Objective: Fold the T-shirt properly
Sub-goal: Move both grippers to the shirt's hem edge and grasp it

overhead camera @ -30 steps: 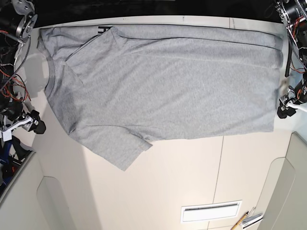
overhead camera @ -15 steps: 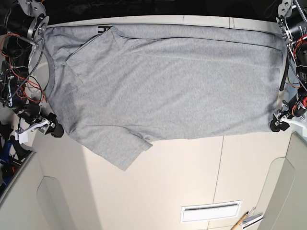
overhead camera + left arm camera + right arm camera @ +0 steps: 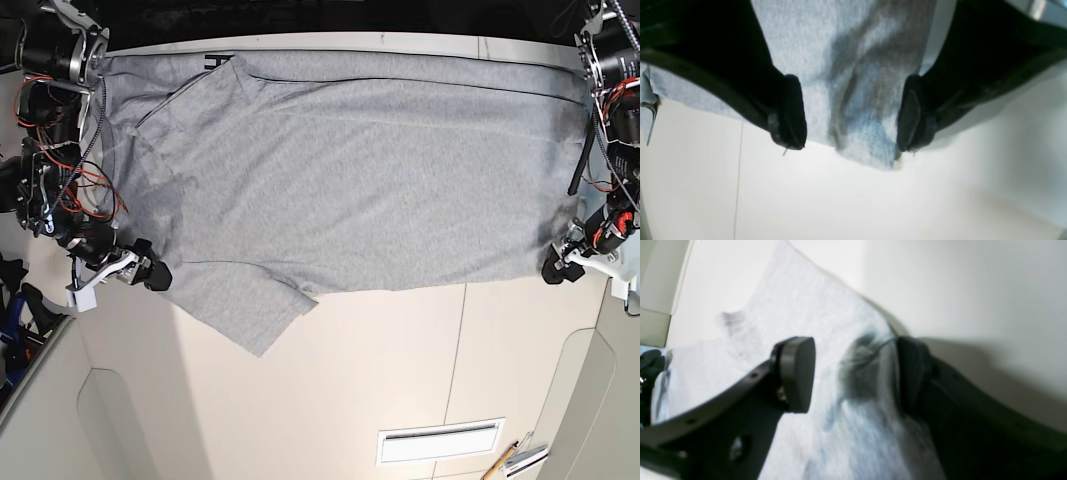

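The heather-grey T-shirt (image 3: pixel 340 180) lies spread flat on the white table (image 3: pixel 400 360), plain side up, with its neck at the left and its hem at the right. A short sleeve (image 3: pixel 250 305) points toward the front. My left gripper (image 3: pixel 553 268) is open at the shirt's front hem corner. In the left wrist view that corner (image 3: pixel 860 133) lies between its fingers (image 3: pixel 791 126). My right gripper (image 3: pixel 155 276) is open at the shirt's edge by the front sleeve. In the right wrist view the cloth (image 3: pixel 846 373) lies between its pads (image 3: pixel 796 373).
A bit of black lettering (image 3: pixel 215 60) shows at the shirt's back left edge. A white slotted plate (image 3: pixel 440 441) and a yellow-tipped tool (image 3: pixel 512 459) lie near the front right. Raised beige panels (image 3: pixel 130 420) flank the table's front corners. Arm cabling stands at both sides.
Both grippers have moved inward from the table's sides to the shirt's front edge: the left to the hem corner, the right to the sleeve side. The shirt has not moved.
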`<state>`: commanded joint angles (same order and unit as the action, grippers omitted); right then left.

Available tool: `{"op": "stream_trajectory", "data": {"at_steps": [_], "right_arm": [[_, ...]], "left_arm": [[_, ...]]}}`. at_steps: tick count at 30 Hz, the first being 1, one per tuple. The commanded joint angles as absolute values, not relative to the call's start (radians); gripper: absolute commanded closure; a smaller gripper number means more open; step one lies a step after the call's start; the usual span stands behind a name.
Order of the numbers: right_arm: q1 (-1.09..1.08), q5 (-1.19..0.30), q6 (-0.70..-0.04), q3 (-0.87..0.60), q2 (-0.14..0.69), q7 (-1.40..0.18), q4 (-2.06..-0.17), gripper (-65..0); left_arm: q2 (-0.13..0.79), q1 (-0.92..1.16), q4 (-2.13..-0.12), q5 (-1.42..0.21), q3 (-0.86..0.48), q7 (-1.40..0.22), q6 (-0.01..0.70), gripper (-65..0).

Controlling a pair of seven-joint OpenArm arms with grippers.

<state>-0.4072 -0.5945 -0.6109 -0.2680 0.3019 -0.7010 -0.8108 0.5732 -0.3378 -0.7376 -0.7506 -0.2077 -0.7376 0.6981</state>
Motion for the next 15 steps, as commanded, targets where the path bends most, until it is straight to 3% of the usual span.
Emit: {"op": "stream_trajectory", "data": {"at_steps": [9,13,15], "right_arm": [[-0.407,-0.594,-0.617,-0.268,0.266,-0.708,-0.811,-37.6],[-0.407,-0.59,-0.612,-0.268,0.266,-0.708,-0.811,-26.8],[-0.407,-0.59,-0.613,-0.268,0.266,-0.708,-0.811,-19.8]], "left_arm": [[0.568,-0.338,-0.738,-0.767,-0.208,-0.813,0.698,-47.0],[0.569,-0.338,-0.738,-0.766,-0.208,-0.813,0.698,-46.3],[0.571,-0.338,-0.738,-0.767,-0.208,-0.813,0.698,-36.4]]}}
